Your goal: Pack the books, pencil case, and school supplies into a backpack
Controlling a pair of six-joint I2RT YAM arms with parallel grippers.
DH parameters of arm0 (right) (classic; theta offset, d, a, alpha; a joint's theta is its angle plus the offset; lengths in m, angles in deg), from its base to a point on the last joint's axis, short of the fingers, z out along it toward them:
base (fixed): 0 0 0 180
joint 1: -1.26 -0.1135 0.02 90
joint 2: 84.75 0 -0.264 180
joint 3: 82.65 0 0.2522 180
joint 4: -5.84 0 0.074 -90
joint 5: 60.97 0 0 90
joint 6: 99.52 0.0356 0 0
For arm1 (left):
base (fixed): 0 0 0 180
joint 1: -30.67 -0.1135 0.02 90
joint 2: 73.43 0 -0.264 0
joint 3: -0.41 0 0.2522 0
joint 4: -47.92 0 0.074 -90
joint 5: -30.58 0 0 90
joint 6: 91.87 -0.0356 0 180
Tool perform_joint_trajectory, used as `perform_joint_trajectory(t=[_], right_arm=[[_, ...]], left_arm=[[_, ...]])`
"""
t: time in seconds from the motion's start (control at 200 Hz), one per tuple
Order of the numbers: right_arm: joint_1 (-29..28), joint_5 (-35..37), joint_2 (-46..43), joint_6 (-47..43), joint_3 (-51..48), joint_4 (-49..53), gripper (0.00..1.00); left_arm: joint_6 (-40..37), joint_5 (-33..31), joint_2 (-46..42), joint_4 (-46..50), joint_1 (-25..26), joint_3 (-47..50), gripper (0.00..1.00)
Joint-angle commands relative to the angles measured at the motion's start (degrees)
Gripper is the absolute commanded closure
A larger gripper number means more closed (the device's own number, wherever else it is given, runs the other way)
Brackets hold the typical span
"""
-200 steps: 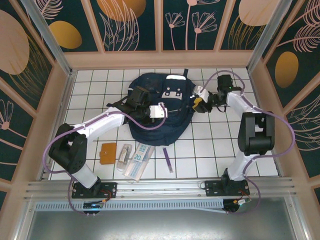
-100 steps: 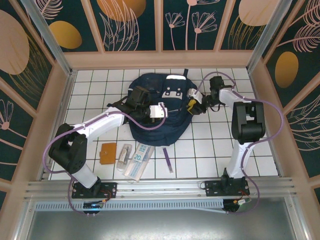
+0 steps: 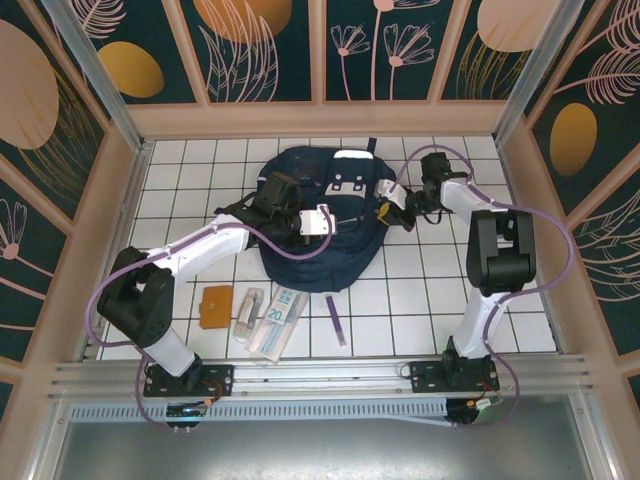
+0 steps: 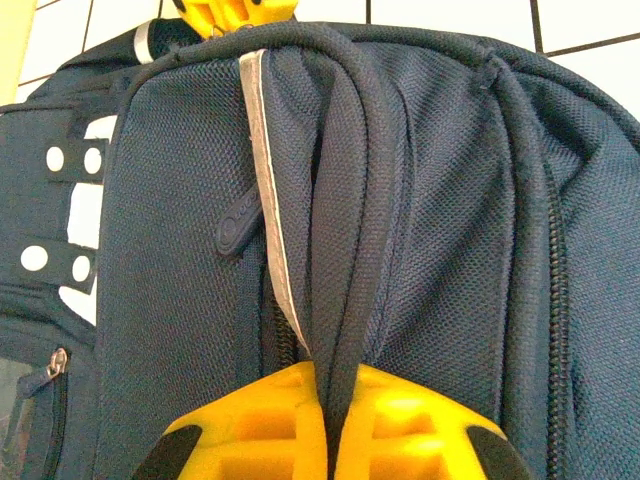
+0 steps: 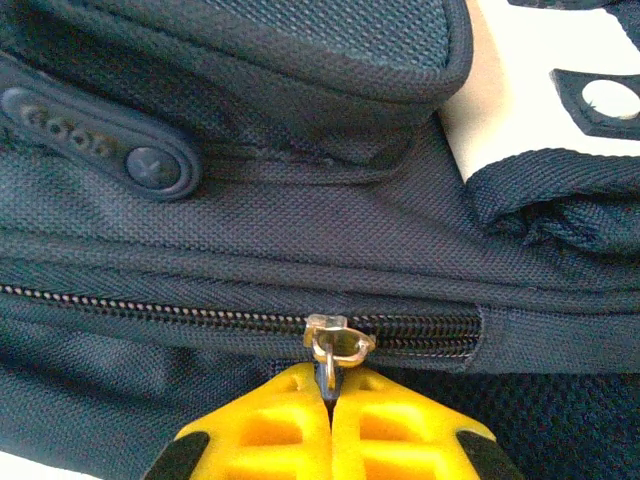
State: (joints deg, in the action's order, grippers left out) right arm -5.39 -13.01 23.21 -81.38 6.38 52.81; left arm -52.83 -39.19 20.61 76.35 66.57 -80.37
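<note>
Right end effector [image 5: 330, 392] has closed onto the backpack [image 5: 250, 225] zipper pull [image 5: 334, 345].

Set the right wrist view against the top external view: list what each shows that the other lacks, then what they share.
Right wrist: the zip pull pinched in the shut right pincer, the zip teeth, and a rubber tab.
Top external: the orange-brown book, small packet, clear pack and purple pen lying on the tiles near the arm bases, plus the left arm reaching onto the bag.
Shared: the backpack and that pincer.
</note>
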Motion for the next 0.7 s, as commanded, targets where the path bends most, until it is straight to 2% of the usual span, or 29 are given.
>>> perform_joint_trajectory(t=[0.0, 0.265, 0.46, 0.696], right_arm=[[-1.0, 3.8, -4.0, 4.1, -0.3, 2.1, 1.0], [-5.4, 4.9, -4.3, 12.2, 2.1, 11.9, 1.0], [-7.8, -3.9, -4.3, 13.1, 5.2, 22.3, 1.0], [-9.6, -13.3, -9.9, 14.2, 0.5, 22.4, 1.0]], left_arm=[[1.0, -0.8, -0.9, -5.4, 0.0, -2.1, 1.0], [4.0, -1.9, 0.8, -5.8, -0.1, -4.2, 1.0], [5.1, -2.1, 1.5, -6.9, -0.2, -4.5, 1.0], [5.1, -1.3, 2.4, -7.8, -0.2, -4.4, 1.0]])
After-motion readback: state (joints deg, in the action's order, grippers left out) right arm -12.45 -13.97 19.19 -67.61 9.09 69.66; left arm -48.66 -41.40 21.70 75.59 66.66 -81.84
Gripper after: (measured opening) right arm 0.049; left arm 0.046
